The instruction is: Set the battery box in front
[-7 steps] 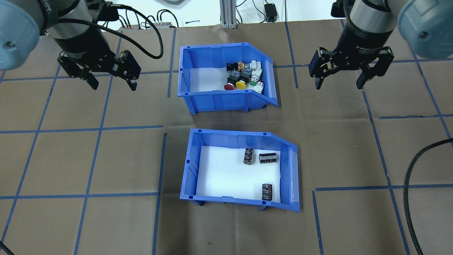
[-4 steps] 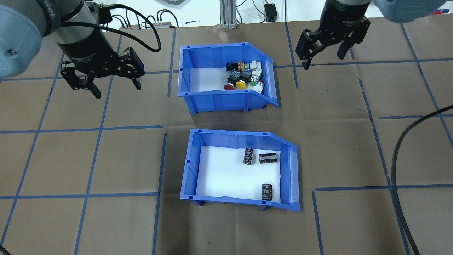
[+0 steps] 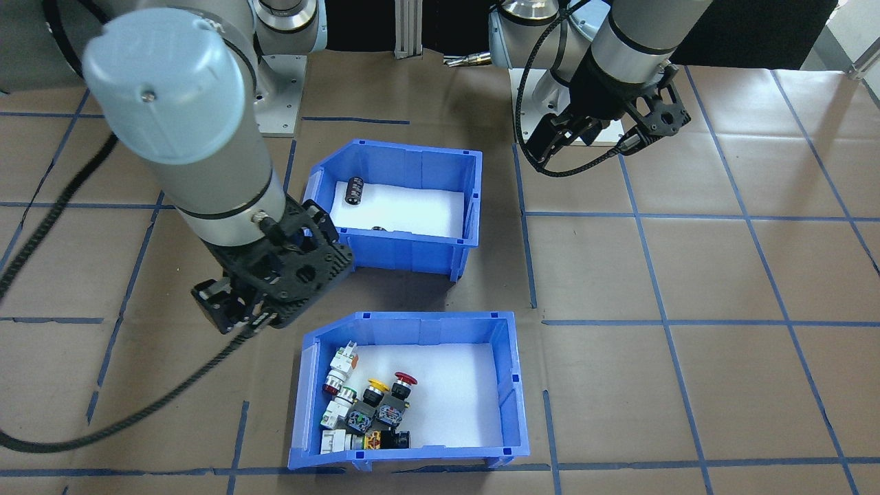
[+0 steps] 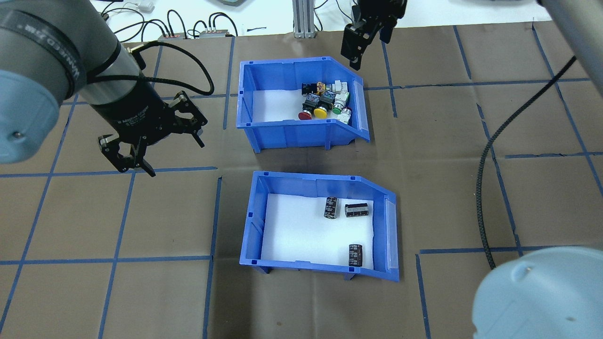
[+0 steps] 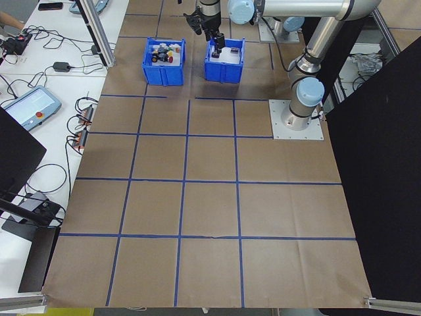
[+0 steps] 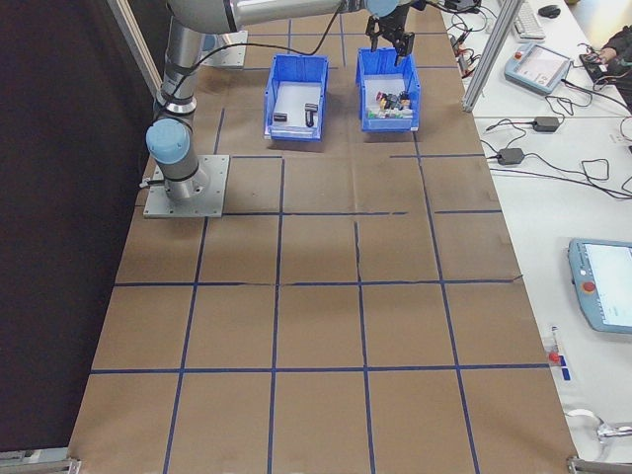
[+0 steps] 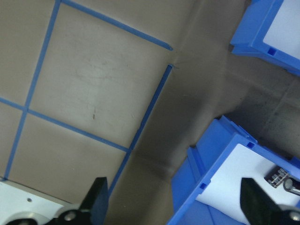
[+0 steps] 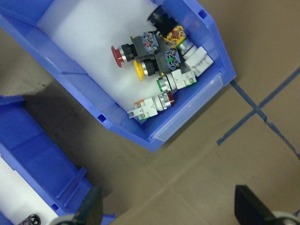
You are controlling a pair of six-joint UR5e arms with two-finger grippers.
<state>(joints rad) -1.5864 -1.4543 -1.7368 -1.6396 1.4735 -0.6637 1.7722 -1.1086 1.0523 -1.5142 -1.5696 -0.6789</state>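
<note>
The battery box (image 4: 301,182) is a blue open-top bin with a white floor holding three dark batteries (image 4: 356,210). It stands on the near side of the table, in front of the other blue bin as seen from the robot. In the front-facing view the battery box (image 3: 405,251) is the upper bin. My left gripper (image 4: 176,158) hangs open and empty to the left of the gap between the bins; the left wrist view shows the battery box's corner (image 7: 220,150) between its fingers. My right gripper (image 4: 370,49) is open and empty above the far right corner of the other bin.
The second blue bin (image 4: 292,134), with several colourful push-buttons (image 4: 325,101), sits just beyond the battery box and fills the right wrist view (image 8: 79,77). Brown paper with blue tape lines covers the table. Cables and an aluminium post (image 4: 304,19) line the far edge.
The left gripper has swung nearer and rightward, toward the gap between the bins. The right gripper has moved left and farther away to the button bin's far right corner. Both bins stay put.
</note>
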